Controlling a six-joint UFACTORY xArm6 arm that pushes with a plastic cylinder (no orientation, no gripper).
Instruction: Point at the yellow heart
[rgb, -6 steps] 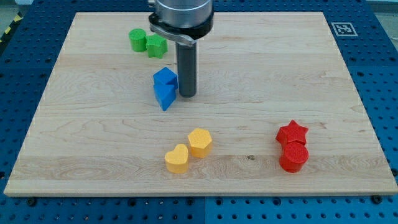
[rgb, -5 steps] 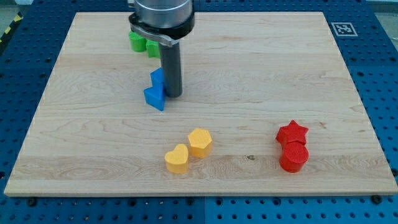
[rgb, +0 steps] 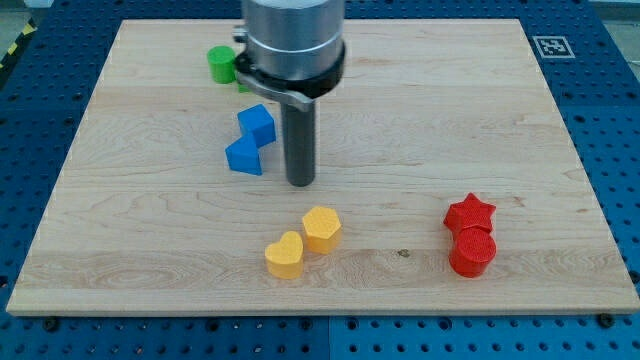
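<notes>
The yellow heart (rgb: 285, 255) lies near the view's bottom, left of centre, touching a yellow hexagon-like block (rgb: 321, 229) at its upper right. My tip (rgb: 301, 182) rests on the board above the yellow pair, a short gap from the hexagon block and farther from the heart. Two blue blocks (rgb: 256, 124) (rgb: 245, 156) sit just left of the rod, apart from it.
A green block (rgb: 221, 64) shows at the view's top, with a second one mostly hidden behind the arm. A red star (rgb: 470, 213) and a red cylinder (rgb: 472, 252) touch at the view's lower right. A marker tag (rgb: 552, 46) sits at the board's top right corner.
My tip pushed the blue blocks left, then moved right and down toward the yellow blocks. The blue blocks ended shifted left and still touching.
</notes>
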